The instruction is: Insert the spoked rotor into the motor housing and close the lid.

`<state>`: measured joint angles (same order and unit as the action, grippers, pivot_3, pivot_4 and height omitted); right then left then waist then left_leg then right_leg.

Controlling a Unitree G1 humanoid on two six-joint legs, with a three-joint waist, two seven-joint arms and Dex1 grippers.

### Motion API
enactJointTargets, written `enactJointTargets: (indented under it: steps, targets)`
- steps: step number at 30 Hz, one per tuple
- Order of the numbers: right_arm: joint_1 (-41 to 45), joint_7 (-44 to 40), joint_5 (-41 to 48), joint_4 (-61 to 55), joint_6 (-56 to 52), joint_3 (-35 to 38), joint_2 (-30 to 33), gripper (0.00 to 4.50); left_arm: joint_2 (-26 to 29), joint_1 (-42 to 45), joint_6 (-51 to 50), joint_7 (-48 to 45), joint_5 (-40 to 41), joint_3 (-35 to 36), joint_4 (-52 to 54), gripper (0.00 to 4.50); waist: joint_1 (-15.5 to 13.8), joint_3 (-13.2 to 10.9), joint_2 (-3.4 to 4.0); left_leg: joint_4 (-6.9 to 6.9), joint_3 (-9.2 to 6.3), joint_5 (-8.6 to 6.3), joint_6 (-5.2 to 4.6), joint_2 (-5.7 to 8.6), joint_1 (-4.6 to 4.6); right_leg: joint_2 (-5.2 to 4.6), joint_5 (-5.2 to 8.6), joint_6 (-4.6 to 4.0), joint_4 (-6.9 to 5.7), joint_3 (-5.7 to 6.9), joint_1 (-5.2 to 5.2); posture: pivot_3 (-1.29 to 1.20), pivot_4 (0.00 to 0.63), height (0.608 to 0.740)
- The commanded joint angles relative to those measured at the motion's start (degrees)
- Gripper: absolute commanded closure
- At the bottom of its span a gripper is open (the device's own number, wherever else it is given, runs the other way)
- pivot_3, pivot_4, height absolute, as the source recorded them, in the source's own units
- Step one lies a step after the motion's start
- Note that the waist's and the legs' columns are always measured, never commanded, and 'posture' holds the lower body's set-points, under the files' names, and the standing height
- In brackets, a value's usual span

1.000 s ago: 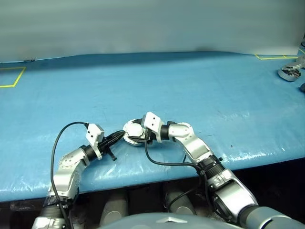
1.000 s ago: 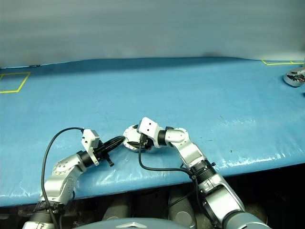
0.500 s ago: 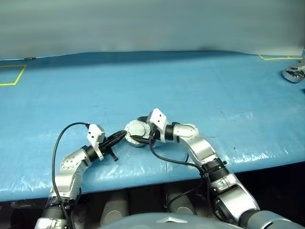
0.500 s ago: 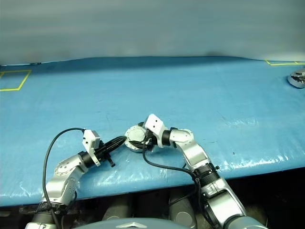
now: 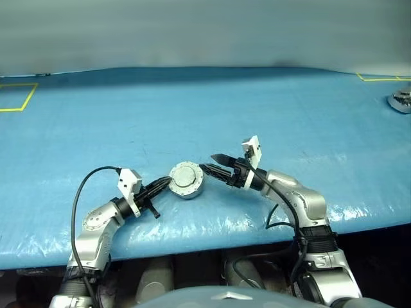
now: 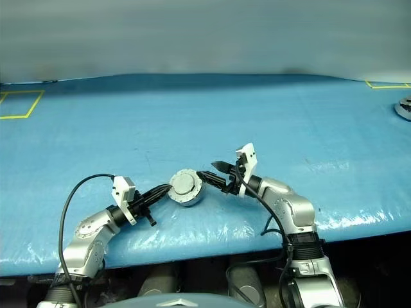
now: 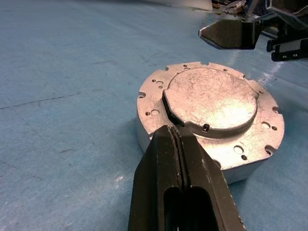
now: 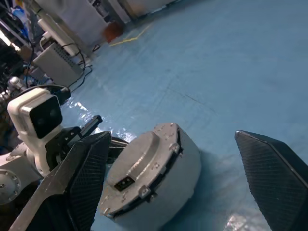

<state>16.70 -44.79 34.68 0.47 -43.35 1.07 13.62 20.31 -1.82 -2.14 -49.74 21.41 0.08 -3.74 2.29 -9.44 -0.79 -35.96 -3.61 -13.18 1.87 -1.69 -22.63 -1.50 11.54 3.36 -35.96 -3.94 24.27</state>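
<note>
Lid [image 5: 185, 175] down on housing [image 7: 144, 134]; L gripper [image 7: 177, 144] pinched shut at rim; R gripper [image 5: 215, 165] wide.

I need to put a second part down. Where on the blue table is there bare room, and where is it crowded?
Bare blue table runs from the closed motor housing back to the wall, between the yellow-taped corners. It is crowded at the near edge: the shut left claw sits against the housing, and the open right claw hovers just beside it. A metal part lies far right.
</note>
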Motion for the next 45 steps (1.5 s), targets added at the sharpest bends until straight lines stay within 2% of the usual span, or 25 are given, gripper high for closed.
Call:
enactJointTargets:
  steps: [1, 5, 12, 15, 21, 23, 27, 33, 36, 41, 44, 45]
  targets:
    - [-1.0, 0.5, 5.7, 0.2, -6.2, 2.2, -1.1, 0.16, -0.4, -0.9, -0.3, 0.1, -1.0, -1.3, -0.8, 4.5, 0.0, 0.0, 0.0, 0.0, 0.0, 0.0, 0.0, 0.0, -0.03, 0.0, 0.0, 0.0, 0.0, 0.0, 0.02, 0.0, 0.15, 0.74]
    - [-1.9, 2.2, 7.9, 1.0, -10.9, 2.6, -2.7, 0.16, -0.5, -0.6, 0.1, 0.2, -1.1, -1.2, -1.1, 4.5, 0.0, 0.0, 0.0, 0.0, 0.0, -0.01, -0.02, 0.0, -0.04, 0.01, 0.0, 0.0, -0.01, 0.0, 0.04, 0.0, 0.15, 0.74]
    - [-2.0, 4.0, 8.5, 3.5, -13.0, 2.6, -5.6, 0.16, -0.5, -0.6, 0.8, 0.3, -1.5, -1.3, -1.3, 4.5, 0.0, 0.0, 0.0, -0.07, 0.02, -0.01, -0.02, 0.0, -0.04, 0.02, -0.02, 0.04, -0.03, -0.02, 0.03, 0.0, 0.15, 0.74]
    - [-2.0, 4.6, 9.1, 4.8, -13.4, 3.4, -6.5, 0.76, -0.5, -0.7, 1.0, 0.5, -1.6, -1.3, -1.3, 4.5, 0.0, 0.0, 0.0, -0.07, 0.02, -0.01, -0.02, 0.0, -0.04, 0.02, -0.02, 0.04, -0.04, -0.02, 0.03, 0.0, 0.15, 0.74]
    - [-2.0, 4.9, 9.3, 4.8, -13.7, 3.6, -6.5, 2.81, -0.3, -1.0, 1.1, 0.7, -1.6, -1.2, -1.2, 4.5, 0.1, 0.0, 0.01, -0.08, 0.02, -0.01, -0.02, 0.0, 0.0, 0.02, -0.03, 0.06, -0.04, -0.02, -0.01, 0.0, 0.15, 0.74]
    - [-2.0, 4.9, 9.6, 4.9, -13.8, 3.6, -6.4, 3.3, -0.3, -1.0, 1.1, 0.7, -1.6, -1.2, -1.2, 4.5, 0.0, 0.1, 0.02, -0.09, 0.01, 0.0, -0.02, -0.01, 0.04, 0.03, -0.03, 0.06, -0.05, -0.02, -0.05, 0.0, 0.15, 0.74]
    - [-1.8, 5.2, 9.0, 5.2, -13.1, 3.4, -6.3, 3.34, -0.4, -1.0, 1.2, 0.9, -1.5, -1.2, -1.2, 4.5, 0.0, 0.1, 0.02, -0.21, 0.01, 0.0, -0.02, -0.01, 0.08, 0.03, -0.04, 0.07, -0.05, -0.02, -0.14, 0.0, 0.15, 0.74]
    - [-1.2, 7.0, 9.3, 5.9, -12.6, 5.0, -7.3, 3.34, -3.6, -0.7, 0.6, 2.4, 3.9, 2.7, 0.6, 4.5, 0.1, 0.1, 0.02, -0.22, 0.0, 0.0, -0.02, -0.01, 0.08, 0.03, -0.06, 0.1, -0.06, -0.02, -0.14, 0.0, 0.15, 0.74]
    - [-0.3, 8.4, 11.4, 7.1, -11.8, 8.2, -9.0, 3.34, -6.5, -0.1, 1.5, 3.5, 7.5, 5.4, 1.7, 4.5, 0.3, 0.1, 0.02, -0.23, 0.0, 0.0, -0.02, -0.02, 0.06, 0.05, -0.07, 0.12, -0.07, -0.03, -0.13, 0.0, 0.15, 0.74]
    - [1.3, 9.4, 17.9, 7.5, -11.8, 14.3, -12.6, 3.34, -7.0, -0.2, -6.1, 4.5, 12.4, 6.5, 3.2, 4.5, 0.5, 0.0, 0.02, -0.23, -0.01, 0.0, -0.03, -0.01, -0.06, 0.06, -0.11, 0.18, -0.07, -0.03, -0.06, 0.0, 0.15, 0.74]
    - [2.2, 10.1, 20.4, 6.6, -11.5, 16.8, -14.2, 3.34, -7.6, -0.2, -7.6, 4.9, 13.8, 7.1, 3.5, 3.98, 0.8, 0.0, 0.03, -0.22, -0.01, 0.0, -0.03, 0.01, -0.31, 0.06, -0.21, 0.33, -0.06, -0.06, 0.16, 0.0, 0.15, 0.74]
    - [2.6, 10.5, 21.4, 6.0, -11.6, 17.5, -14.6, 3.34, -8.4, 0.0, -7.8, 5.1, 14.7, 7.6, 3.6, 3.55, 0.8, 0.0, 0.03, -0.2, -0.01, 0.0, -0.03, 0.0, -0.33, 0.06, -0.32, 0.51, -0.06, -0.06, 0.19, 0.0, 0.15, 0.74]
